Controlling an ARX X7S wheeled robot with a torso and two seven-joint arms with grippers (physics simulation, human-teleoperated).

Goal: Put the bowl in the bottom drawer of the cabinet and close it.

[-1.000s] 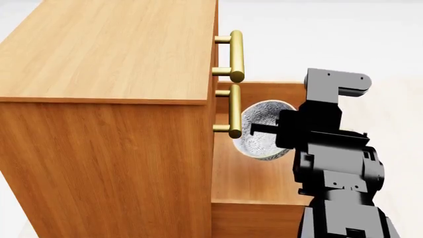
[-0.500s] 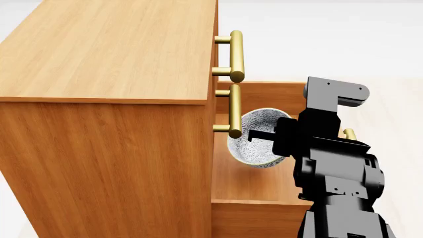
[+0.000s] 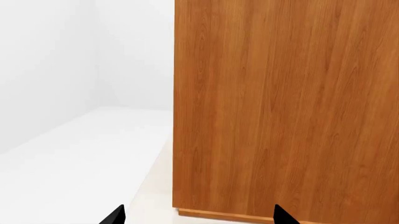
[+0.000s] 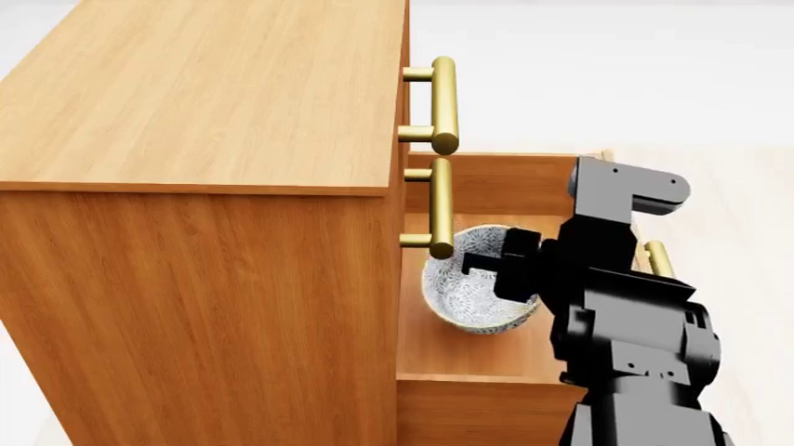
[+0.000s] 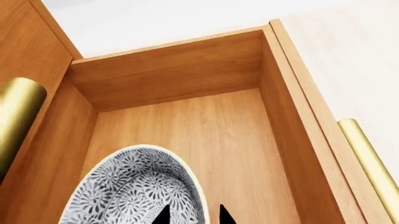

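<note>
Bowl [image 4: 478, 283] now lower, still tilted inside drawer [image 4: 466, 339]; our right end effector [image 4: 496, 265] grips its rim from above, near release.

A plain white floor [image 3: 81, 158] stretches ahead of the left wrist camera to bare white walls [image 3: 56, 56] (they meet in one faint corner). Light is even and soft, with no hard shadows anywhere.

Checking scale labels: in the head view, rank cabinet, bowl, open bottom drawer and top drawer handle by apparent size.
1. cabinet
2. bottom drawer
3. bowl and top drawer handle: look about alike. The handle sits nearer the camera and the arm hides part of the bowl, so no ranking.
</note>
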